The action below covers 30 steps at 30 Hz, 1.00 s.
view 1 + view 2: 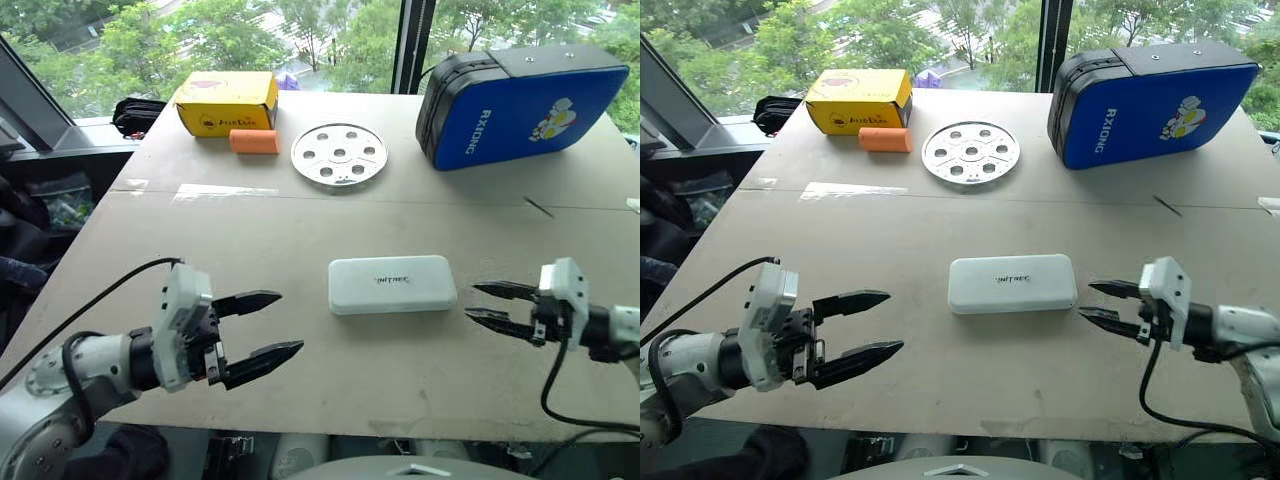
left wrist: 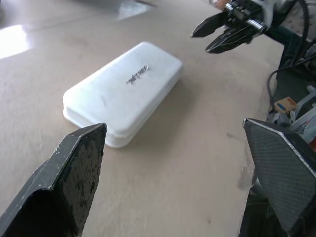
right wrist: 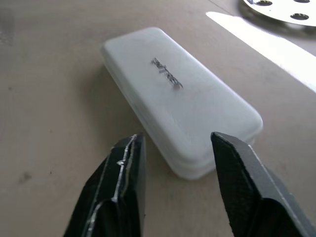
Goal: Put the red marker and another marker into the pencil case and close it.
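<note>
The pencil case [image 1: 392, 284] lies flat near the middle of the table with its lid down, black print on top; it also shows as a white box [image 3: 180, 96] in the right wrist view. The red marker is out of view. My right gripper [image 1: 488, 305] hovers just right of the case, its fingers a little apart with nothing between them, pointing at the case's short end. Well left of the case, my left gripper [image 1: 264, 326] is wide open and empty, above the table's front edge.
At the back of the table stand a large blue hard case [image 1: 520, 103], a round metal disc with holes [image 1: 339, 154], a yellow box [image 1: 227, 101] and a stubby orange cylinder [image 1: 254, 141]. A thin dark stick [image 1: 538, 206] lies at the right.
</note>
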Each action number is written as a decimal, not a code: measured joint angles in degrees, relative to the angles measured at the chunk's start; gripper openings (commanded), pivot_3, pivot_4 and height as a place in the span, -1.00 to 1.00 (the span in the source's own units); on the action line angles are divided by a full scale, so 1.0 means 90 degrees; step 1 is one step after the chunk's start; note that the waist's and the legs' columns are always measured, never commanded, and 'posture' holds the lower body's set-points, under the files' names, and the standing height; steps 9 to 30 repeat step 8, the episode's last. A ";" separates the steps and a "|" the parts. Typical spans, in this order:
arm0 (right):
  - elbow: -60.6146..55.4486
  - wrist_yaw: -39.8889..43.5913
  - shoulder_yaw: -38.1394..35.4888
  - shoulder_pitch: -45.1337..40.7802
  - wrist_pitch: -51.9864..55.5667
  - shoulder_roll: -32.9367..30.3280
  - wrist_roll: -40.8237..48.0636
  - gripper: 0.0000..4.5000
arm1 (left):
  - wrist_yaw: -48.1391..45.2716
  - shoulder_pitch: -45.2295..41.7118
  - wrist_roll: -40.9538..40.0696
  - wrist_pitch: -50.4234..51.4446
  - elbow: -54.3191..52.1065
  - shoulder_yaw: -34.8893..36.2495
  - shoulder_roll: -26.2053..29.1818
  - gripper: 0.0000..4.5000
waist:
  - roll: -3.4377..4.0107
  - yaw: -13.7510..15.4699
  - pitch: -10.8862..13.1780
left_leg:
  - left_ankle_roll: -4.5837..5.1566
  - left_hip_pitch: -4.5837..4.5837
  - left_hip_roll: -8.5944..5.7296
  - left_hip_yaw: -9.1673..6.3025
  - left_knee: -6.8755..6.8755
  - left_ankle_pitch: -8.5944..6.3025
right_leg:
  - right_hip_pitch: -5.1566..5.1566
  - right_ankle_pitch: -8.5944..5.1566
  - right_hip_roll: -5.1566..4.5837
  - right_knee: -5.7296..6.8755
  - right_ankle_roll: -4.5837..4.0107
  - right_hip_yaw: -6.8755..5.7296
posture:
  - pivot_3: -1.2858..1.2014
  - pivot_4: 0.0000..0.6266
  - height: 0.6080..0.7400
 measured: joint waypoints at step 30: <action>-0.0183 0.0361 -0.2115 0.2134 -0.0567 0.0007 0.0143 0.99 | -0.0739 0.1050 0.1105 -0.0895 0.0760 0.0144 -0.0357 1.00 | 0.0000 -0.0002 0.0000 | 0.0001 0.0012 0.0010 0.0019 -0.0009 0.0000 | -0.0002 -0.0015 0.0008 -0.0011 0.0012 0.0016 | 0.03 -0.52 1.00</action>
